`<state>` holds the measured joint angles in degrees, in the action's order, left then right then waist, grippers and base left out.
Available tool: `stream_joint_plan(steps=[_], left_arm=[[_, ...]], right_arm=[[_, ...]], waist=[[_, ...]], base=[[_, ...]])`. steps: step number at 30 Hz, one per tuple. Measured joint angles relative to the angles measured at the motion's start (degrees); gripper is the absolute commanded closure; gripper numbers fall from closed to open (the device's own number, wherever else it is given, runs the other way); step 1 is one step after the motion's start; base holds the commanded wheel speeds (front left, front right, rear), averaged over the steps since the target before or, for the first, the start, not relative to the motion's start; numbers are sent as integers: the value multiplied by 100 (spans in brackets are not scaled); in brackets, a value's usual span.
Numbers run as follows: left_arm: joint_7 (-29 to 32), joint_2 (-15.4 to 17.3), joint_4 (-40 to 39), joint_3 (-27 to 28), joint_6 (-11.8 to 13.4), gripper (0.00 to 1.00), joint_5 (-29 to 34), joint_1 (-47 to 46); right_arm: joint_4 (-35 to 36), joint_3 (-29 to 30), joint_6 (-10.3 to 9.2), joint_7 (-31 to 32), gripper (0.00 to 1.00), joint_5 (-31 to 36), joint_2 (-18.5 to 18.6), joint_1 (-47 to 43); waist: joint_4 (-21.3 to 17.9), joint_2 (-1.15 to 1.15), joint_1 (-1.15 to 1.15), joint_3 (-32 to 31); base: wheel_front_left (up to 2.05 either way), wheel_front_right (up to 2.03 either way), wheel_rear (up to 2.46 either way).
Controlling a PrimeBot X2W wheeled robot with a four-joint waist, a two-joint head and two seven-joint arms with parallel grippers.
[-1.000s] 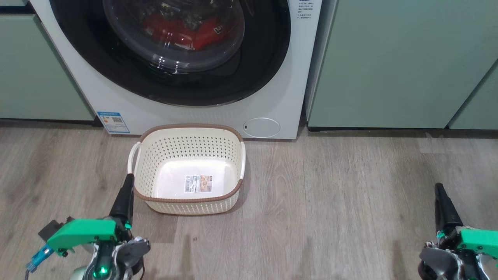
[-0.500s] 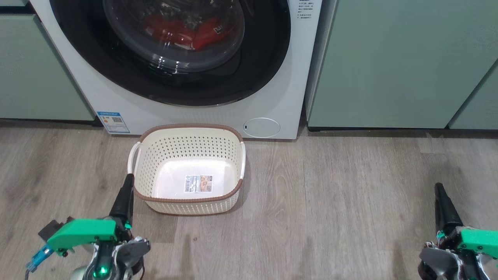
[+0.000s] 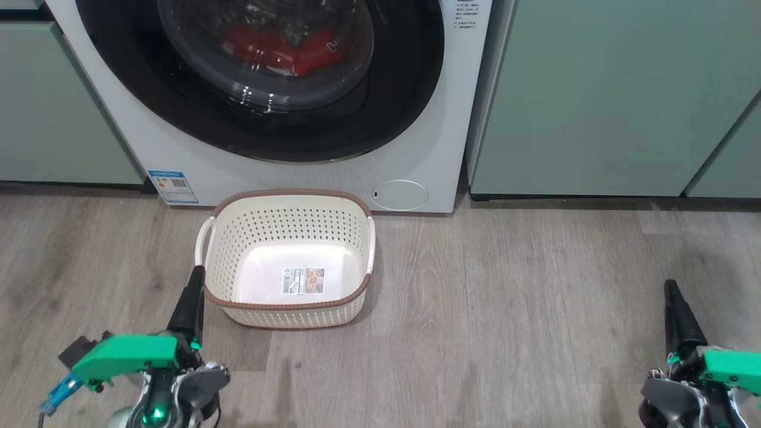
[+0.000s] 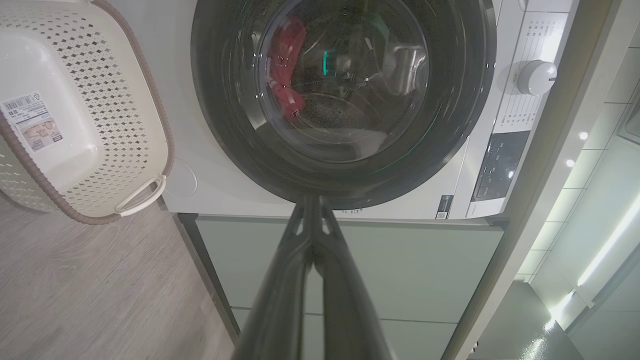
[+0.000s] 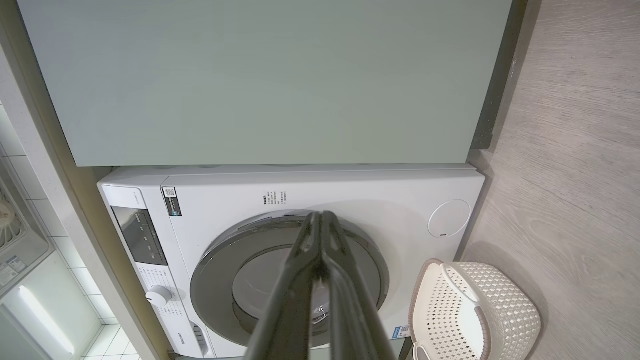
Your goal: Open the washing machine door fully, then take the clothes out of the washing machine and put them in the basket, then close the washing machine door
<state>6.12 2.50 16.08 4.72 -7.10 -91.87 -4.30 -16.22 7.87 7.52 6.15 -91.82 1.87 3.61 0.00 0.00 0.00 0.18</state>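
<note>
We are holding the left claw (image 3: pixel 195 274) and right claw (image 3: pixel 670 286) closed and empty at the lower corners. The washing machine door (image 3: pixel 410 89) is sitting closed upper left, clothes (image 3: pixel 264 46) behind its glass, basket (image 3: pixel 291 194) below.

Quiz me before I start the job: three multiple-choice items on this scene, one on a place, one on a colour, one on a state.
1. Where is the basket? A) on the floor before the washing machine B) atop it C) inside it
2. Colour of the clothes? A) blue B) red C) yellow
3. The left gripper is: A) shut, holding nothing B) wide open C) clamped on fabric
Key: A, it stands on the floor below the machine's front; B, red shows through the washing machine door; A, its fingers meet at the tips.
</note>
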Motion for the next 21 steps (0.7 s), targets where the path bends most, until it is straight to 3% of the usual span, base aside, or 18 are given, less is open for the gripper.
stream_joint_plan(steps=[21], left_arm=[[0,0,0,0,0,100,0,0]], right_arm=[[0,0,0,0,100,0,0,0]], waist=[[0,0,0,0]], base=[[0,0,0]])
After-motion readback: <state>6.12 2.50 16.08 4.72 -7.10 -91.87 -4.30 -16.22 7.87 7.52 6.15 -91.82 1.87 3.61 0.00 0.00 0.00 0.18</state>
